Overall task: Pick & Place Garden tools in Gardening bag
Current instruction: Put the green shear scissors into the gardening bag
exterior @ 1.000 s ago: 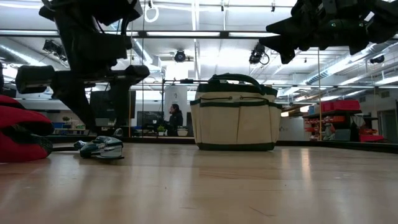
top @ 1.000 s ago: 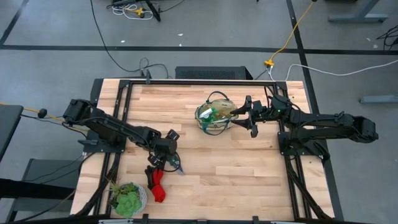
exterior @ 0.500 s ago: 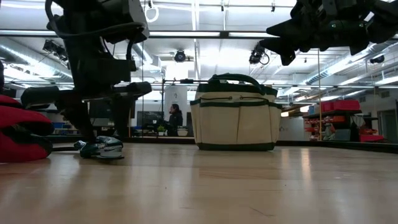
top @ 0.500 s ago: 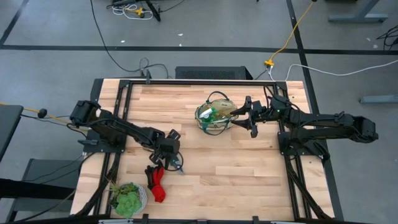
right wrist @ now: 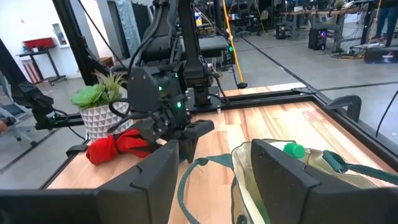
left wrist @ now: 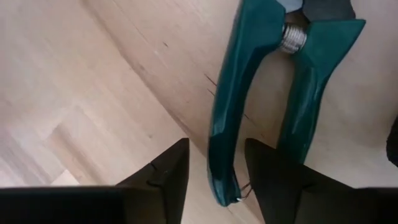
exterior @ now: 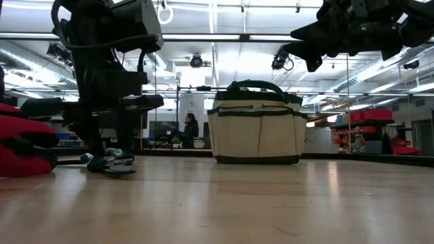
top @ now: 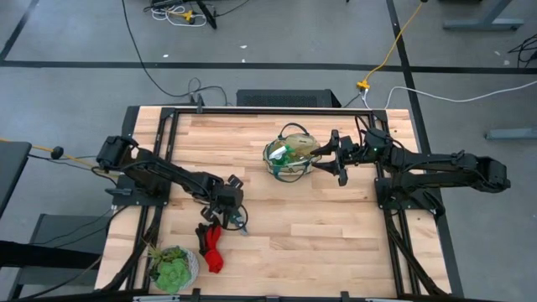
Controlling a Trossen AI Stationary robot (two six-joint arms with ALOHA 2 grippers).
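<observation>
The green-handled pruning shears [top: 237,221] lie flat on the table, and also show in the low view [exterior: 112,161]. My left gripper [top: 228,208] is open and points down just over them. In the left wrist view its fingers [left wrist: 216,146] stand on either side of one green handle [left wrist: 227,118]. The tan gardening bag [top: 289,157] stands upright at mid-table with green items inside. My right gripper [top: 329,158] is open beside and above the bag's right rim [right wrist: 249,163]. The red-and-black gloves [top: 211,245] lie near the left front. My left gripper's open fingers come from above, one on each side of one shears handle [left wrist: 219,168] near its free end and lying across it. I cannot tell whether they touch it. The shears lie flat on the table.
A leafy plant in a pale pot [top: 172,267] stands at the near left corner, close to the gloves. Bare wood lies between the shears and the bag [exterior: 256,125]. A black frame [top: 252,111] runs around the table.
My left gripper has gone down and a little toward the table's right edge, onto the shears, with its fingers still open. The shears, the bag and my right gripper have stayed where they were.
</observation>
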